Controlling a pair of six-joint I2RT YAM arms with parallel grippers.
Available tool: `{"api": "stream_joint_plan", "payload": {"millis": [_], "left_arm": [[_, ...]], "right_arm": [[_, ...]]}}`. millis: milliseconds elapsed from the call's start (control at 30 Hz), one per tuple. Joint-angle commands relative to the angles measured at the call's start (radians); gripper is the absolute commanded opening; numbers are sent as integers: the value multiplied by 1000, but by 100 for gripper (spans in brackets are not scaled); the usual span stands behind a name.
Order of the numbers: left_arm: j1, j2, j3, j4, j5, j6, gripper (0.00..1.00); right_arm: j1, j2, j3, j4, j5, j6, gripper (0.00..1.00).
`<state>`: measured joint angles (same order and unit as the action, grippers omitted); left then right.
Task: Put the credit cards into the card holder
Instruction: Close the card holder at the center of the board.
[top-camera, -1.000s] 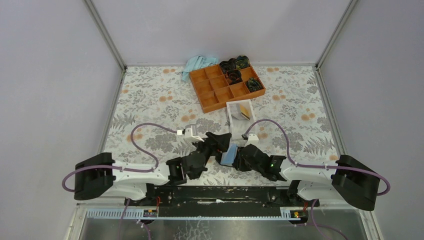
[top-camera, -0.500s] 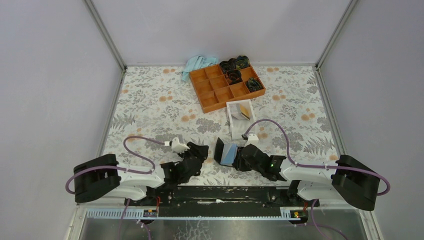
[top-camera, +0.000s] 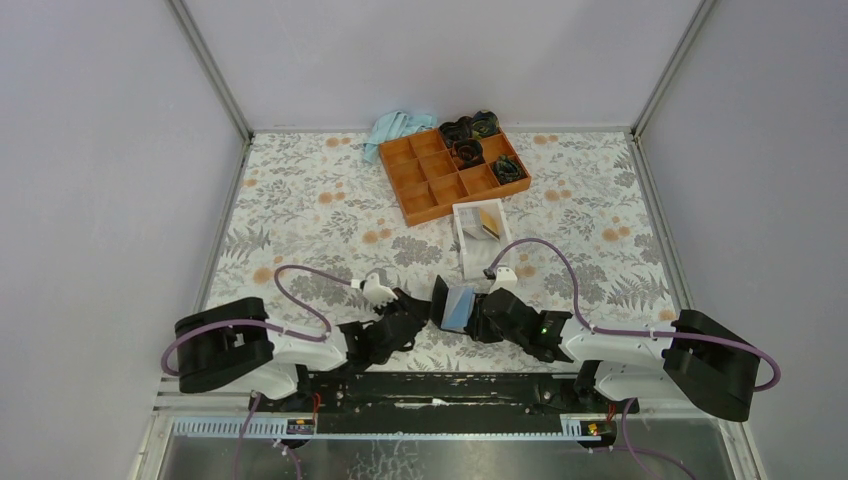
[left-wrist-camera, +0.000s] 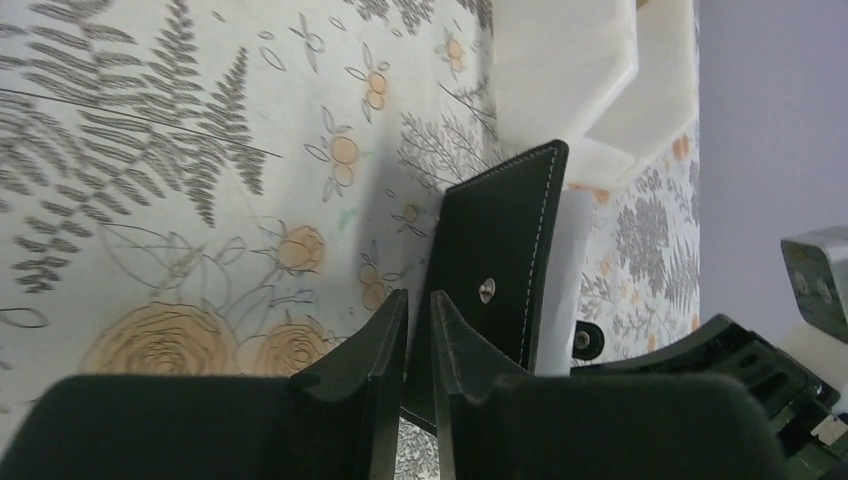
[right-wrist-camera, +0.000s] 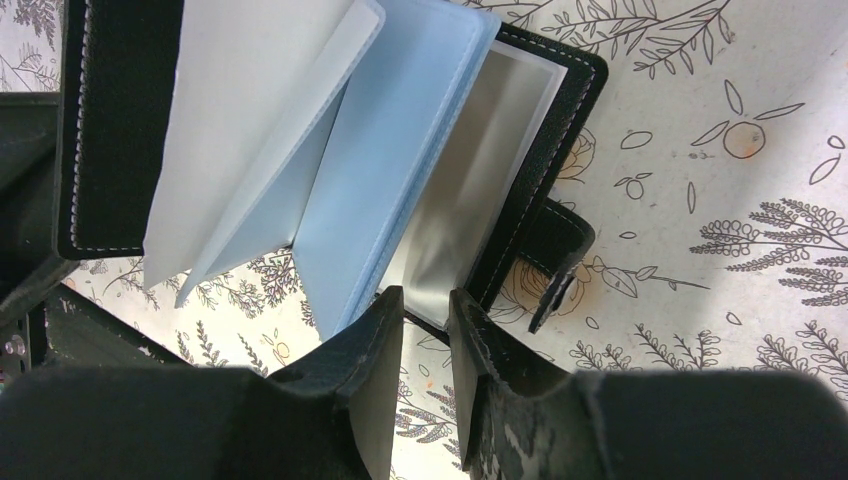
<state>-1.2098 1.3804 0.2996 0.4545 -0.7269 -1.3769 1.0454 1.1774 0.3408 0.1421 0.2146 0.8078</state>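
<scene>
The card holder, a black wallet with light-blue and clear pockets, stands open on the floral table between the two arms. My right gripper is shut on its lower right cover and clear pocket, one finger on each side. Just left of the holder's snap-stud cover sits my left gripper. Its jaws are almost together, with only a thin slit and nothing in it. The yellow-orange credit cards lie in the white box behind the holder.
The white open box stands just behind the holder, and its wall shows in the left wrist view. Farther back are an orange compartment tray with dark items and a blue cloth.
My left gripper came down from above the holder's left cover, pulled back to the left while closing, then edged back beside it. The holder now stands open, and my right gripper has kept still.
</scene>
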Motion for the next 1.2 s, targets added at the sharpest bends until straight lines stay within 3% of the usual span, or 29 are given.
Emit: {"api": "stream_joint_plan", "payload": {"millis": [0,367,567,1167], "left_arm": [[5,32,36,116,60,62,20],[-16,72,118,122,103,150,17],[-32,122,164,120,131,169,17],[-67,237,262,56,154,196,13]], "right_arm": [[4,18,6,-29,-21,-15,31],[2,-9,2,-45,-9,-13,34],[1,-59,0,-80,18,-13,42],[1,-202,-2,-203,86,-11,44]]}}
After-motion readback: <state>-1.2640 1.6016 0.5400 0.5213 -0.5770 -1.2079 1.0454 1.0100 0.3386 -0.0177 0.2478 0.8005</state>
